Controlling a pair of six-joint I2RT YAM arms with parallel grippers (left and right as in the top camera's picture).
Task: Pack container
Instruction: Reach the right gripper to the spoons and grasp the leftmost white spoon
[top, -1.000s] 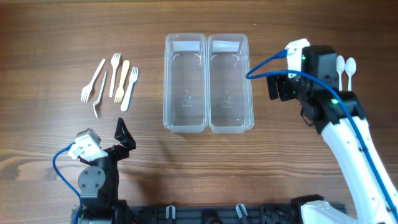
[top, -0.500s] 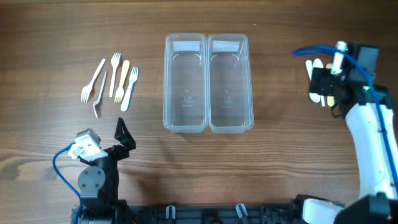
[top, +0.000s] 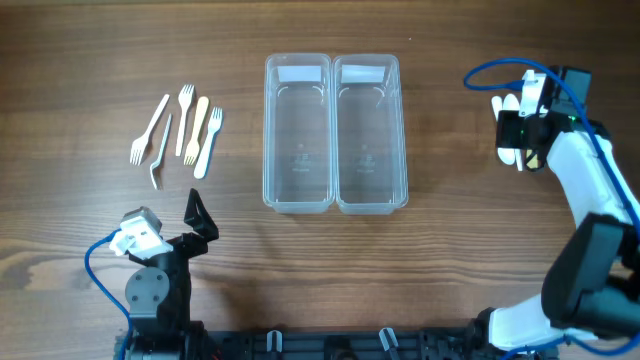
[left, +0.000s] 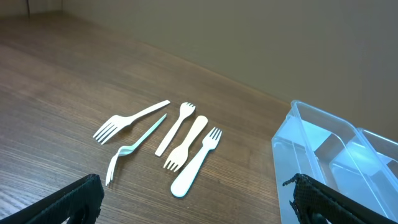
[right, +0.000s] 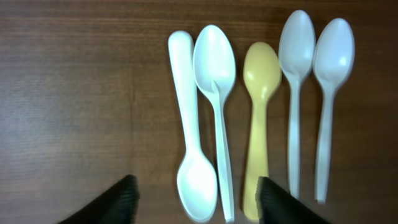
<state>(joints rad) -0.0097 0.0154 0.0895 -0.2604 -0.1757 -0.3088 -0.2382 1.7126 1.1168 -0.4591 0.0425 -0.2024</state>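
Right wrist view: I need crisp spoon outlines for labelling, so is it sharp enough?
Right wrist: five plastic spoons look slightly soft; dark fingertips at the bottom edge are blurred. Left wrist: plastic forks are crisper. Overhead: even light, no harsh glare.

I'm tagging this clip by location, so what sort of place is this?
Most likely a robotics lab test bench, not a kitchen: two robot arms sit at a wooden table, with plastic forks and spoons laid in neat rows either side of two empty clear containers.
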